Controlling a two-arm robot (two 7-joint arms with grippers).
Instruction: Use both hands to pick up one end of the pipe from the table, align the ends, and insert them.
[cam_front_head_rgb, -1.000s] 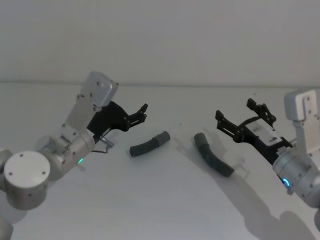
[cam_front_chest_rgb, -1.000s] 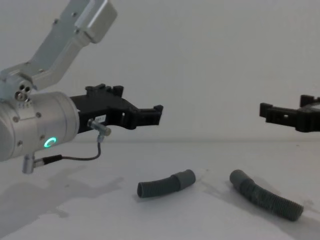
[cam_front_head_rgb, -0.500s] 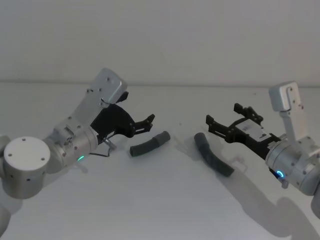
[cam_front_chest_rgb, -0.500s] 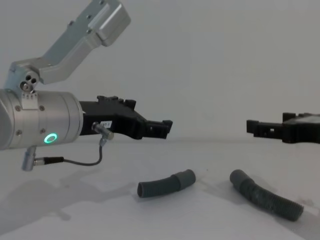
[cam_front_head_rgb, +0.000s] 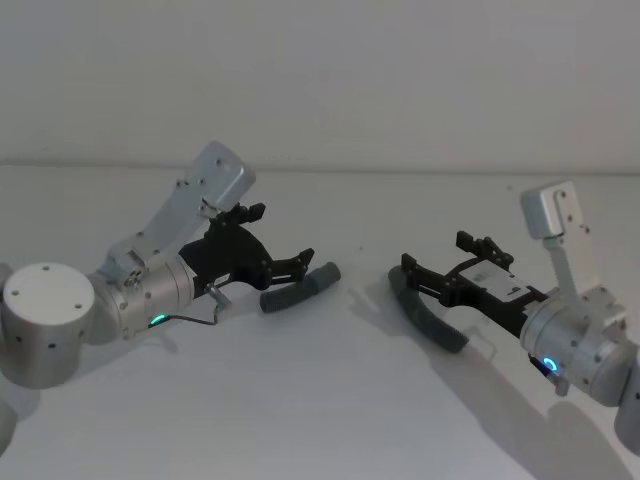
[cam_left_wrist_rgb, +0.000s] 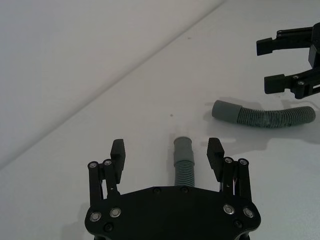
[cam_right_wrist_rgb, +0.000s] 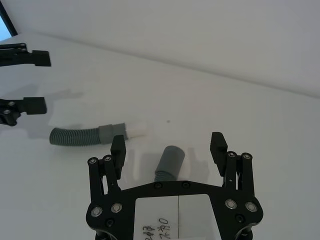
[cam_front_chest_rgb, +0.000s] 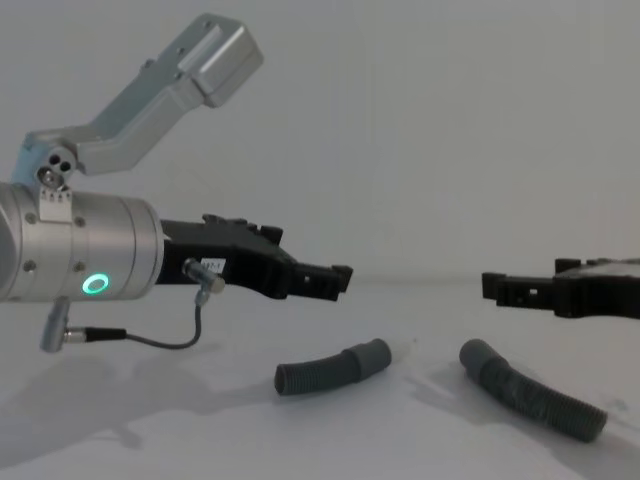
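Note:
Two pieces of pipe lie on the white table (cam_front_head_rgb: 320, 400). The short piece (cam_front_head_rgb: 298, 288) points its grey cuff (cam_front_head_rgb: 326, 274) and white tip (cam_right_wrist_rgb: 138, 131) toward the longer curved piece (cam_front_head_rgb: 428, 318). My left gripper (cam_front_head_rgb: 303, 263) is open and hovers just above the short piece (cam_left_wrist_rgb: 183, 167), which lies between its fingers without touching them. Over the cuff (cam_right_wrist_rgb: 170, 159) of the longer piece, my right gripper (cam_front_head_rgb: 435, 251) is open too. The chest view shows both grippers (cam_front_chest_rgb: 335, 283) (cam_front_chest_rgb: 495, 288) above the hoses (cam_front_chest_rgb: 330, 368) (cam_front_chest_rgb: 530, 395), apart from them.
A plain pale wall (cam_front_head_rgb: 320, 80) closes the table at the back. A thin cable (cam_front_chest_rgb: 150, 335) loops under the left wrist.
Both grippers have come down and inward over the two hose pieces, still open. The hose pieces have not moved.

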